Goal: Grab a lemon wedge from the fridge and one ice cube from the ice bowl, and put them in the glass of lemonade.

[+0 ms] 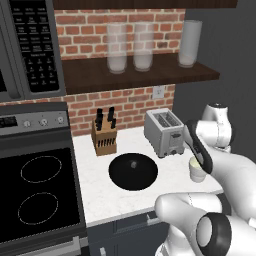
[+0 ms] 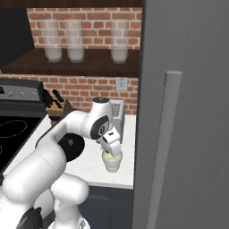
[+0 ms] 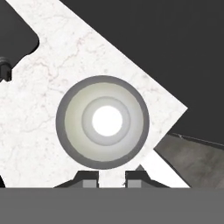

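Note:
The glass of lemonade (image 1: 197, 170) (image 2: 112, 163) stands near the counter's right front corner, beside the fridge (image 2: 188, 112), whose door is closed. My gripper (image 1: 201, 161) (image 2: 112, 151) hangs straight above the glass, pointing down into it. In the hand view the glass (image 3: 103, 121) sits centred just beyond my gripper (image 3: 111, 178), which is open, and I see nothing between its tips. The black ice bowl (image 1: 133, 171) lies to the left of the glass in the middle of the counter. The lemon wedge is out of view, and the ice cube is in the bowl.
A toaster (image 1: 163, 131) stands behind the glass, with a knife block (image 1: 104, 135) to its left. The black stove top (image 1: 35, 190) borders the counter on the left. Tall clear glasses (image 1: 117, 47) stand on the shelf above. The fridge's bar handle (image 2: 167, 147) is close on the right.

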